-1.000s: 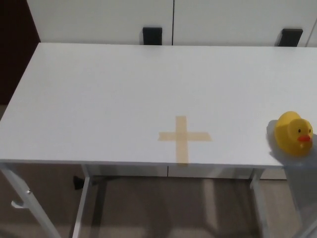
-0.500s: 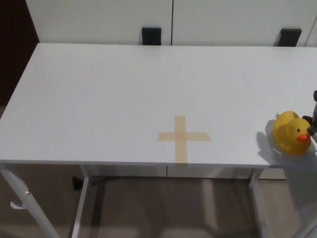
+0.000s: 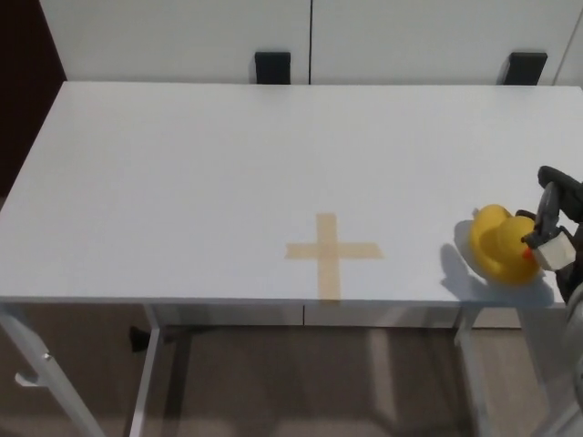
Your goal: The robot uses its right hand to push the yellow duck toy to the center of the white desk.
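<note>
The yellow duck toy (image 3: 498, 243) stands near the front right edge of the white desk (image 3: 228, 164). My right hand (image 3: 554, 228) has come in from the right edge and touches the duck's right side, covering part of its beak. Its black fingers (image 3: 547, 202) are apart and hold nothing. A tan tape cross (image 3: 330, 252) marks the desk's middle front, well to the left of the duck. My left hand does not show.
Two black brackets (image 3: 272, 66) (image 3: 526, 67) sit against the white wall panels behind the desk. White desk legs (image 3: 36, 364) and a brown floor show below the front edge.
My right hand entered from the right and met the duck. The duck has slid a little leftward toward the cross. The camera shifted slightly.
</note>
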